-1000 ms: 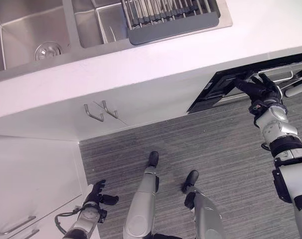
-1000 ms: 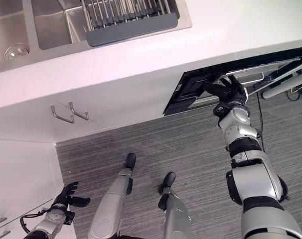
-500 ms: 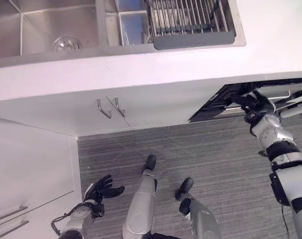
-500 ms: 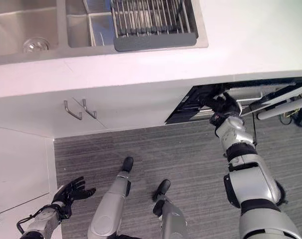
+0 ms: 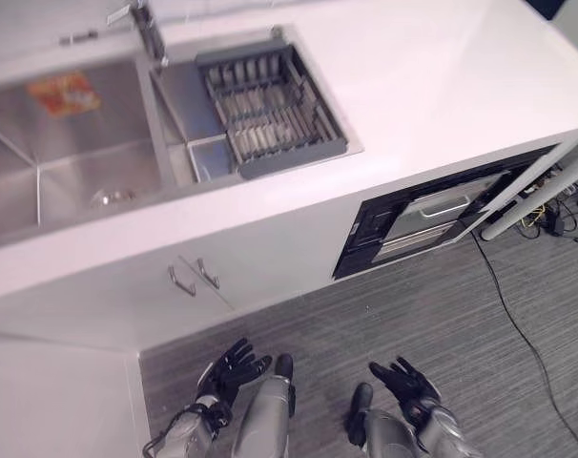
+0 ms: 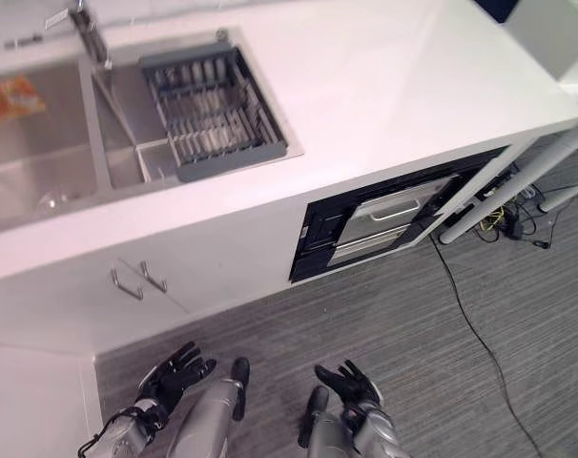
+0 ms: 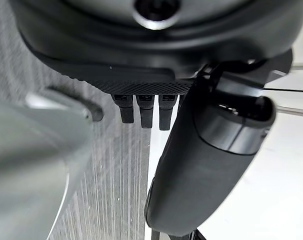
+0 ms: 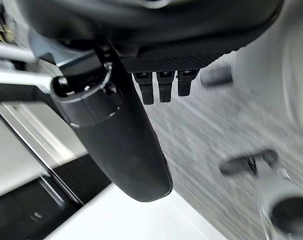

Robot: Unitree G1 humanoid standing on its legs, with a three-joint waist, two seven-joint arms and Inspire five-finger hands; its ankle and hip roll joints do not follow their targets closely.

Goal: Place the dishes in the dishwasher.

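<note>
The dishwasher (image 5: 424,216) is the black-framed unit under the white counter, with a silver front panel and handle (image 6: 396,212). A grey dish rack (image 5: 270,103) sits in the right basin of the steel sink (image 5: 70,162); I cannot make out dishes in it. Both hands hang low over the floor, away from the dishwasher. My left hand (image 5: 230,366) is open with fingers spread, and in its wrist view the thumb (image 7: 206,165) is straight. My right hand (image 5: 402,381) is open too, holding nothing, its thumb (image 8: 122,135) extended.
An orange item (image 5: 62,93) lies in the left basin, below the tap (image 5: 146,29). Cabinet handles (image 5: 194,277) stick out under the sink. White table legs (image 5: 527,191) and cables (image 5: 547,205) stand to the right of the dishwasher. The floor (image 5: 480,315) is grey carpet.
My right hand has come off the dishwasher's top edge and dropped low by the floor. The camera has swung to take in the whole counter. The left hand stays low and open.
</note>
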